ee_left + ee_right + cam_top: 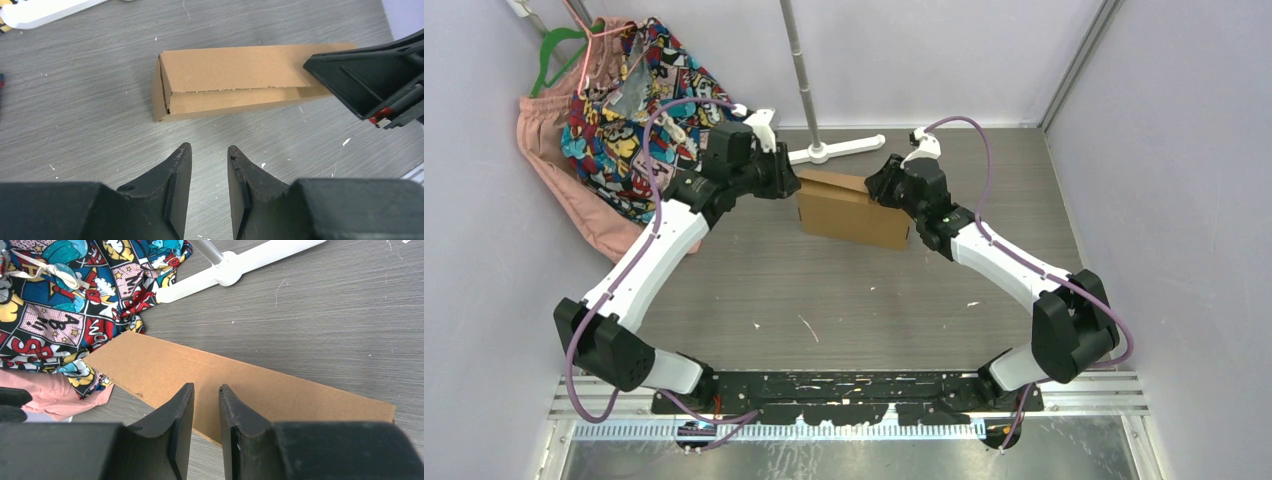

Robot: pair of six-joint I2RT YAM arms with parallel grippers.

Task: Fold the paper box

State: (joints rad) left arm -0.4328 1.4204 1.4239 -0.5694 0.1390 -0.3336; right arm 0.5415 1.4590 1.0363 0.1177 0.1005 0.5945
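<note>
Grey wood-grain table (854,300) lies under me. My left gripper (207,147) is slightly parted and empty, just short of the paper box (235,75). My right gripper (206,386), narrowly parted and gripping nothing, sits at its right end. The partly folded box lies far-centre, long axis left to right, right end nearer.

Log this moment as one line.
paper box: partly folded, on table | left gripper: open, empty, short of box | right gripper: open, over box
</note>
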